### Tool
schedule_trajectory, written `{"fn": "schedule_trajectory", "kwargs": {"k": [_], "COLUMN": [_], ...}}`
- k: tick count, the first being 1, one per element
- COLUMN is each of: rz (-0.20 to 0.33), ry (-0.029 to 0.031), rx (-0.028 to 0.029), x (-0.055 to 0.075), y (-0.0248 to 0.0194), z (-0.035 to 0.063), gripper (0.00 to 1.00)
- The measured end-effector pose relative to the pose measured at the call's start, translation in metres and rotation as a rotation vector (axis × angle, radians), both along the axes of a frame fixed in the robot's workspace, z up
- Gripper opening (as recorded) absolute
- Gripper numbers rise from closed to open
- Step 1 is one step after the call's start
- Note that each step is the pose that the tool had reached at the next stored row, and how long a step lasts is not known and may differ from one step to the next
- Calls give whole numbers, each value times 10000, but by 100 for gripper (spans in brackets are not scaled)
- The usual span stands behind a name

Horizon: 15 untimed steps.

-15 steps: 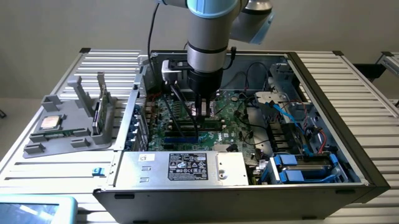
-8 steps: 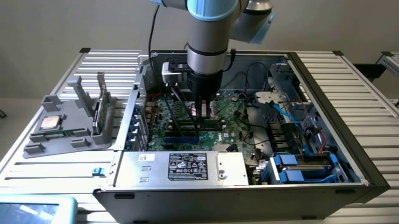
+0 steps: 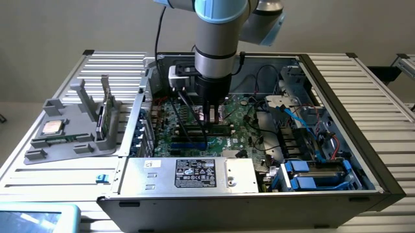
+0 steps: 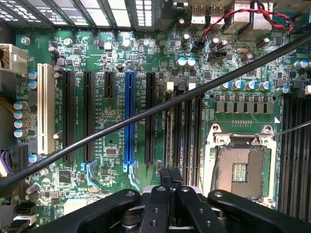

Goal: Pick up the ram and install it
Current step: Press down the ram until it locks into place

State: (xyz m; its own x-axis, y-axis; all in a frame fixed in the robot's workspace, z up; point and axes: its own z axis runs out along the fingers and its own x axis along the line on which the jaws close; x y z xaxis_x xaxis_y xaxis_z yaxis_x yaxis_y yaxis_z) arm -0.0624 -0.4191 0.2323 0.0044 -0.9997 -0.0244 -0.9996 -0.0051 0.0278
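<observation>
My gripper point(image 3: 207, 121) reaches down into the open computer case point(image 3: 337, 111) over the motherboard point(image 3: 240, 116). Its fingers point(image 4: 164, 184) stand close together, shut on nothing. They are right at the black memory slots point(image 4: 187, 126) beside the empty processor socket point(image 4: 240, 170); whether the ram is seated I cannot tell. In the wrist view no stick is between the fingers.
A black cable point(image 4: 146, 114) crosses the wrist view diagonally above the board. A grey parts holder point(image 3: 71, 131) on the exterior view's left carries a square silver processor point(image 3: 52, 127) and an upright card point(image 3: 107, 114). The power supply point(image 3: 194, 174) fills the case's near side.
</observation>
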Motion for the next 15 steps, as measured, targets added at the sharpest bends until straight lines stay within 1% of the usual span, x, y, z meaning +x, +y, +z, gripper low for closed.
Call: {"fn": "schedule_trajectory", "kwargs": {"k": [8, 15], "rz": [37, 46], "ry": [0, 0], "rx": [-1, 0], "x": [0, 0], "y": [0, 0], "z": [-30, -37], "gripper": [9, 9]}}
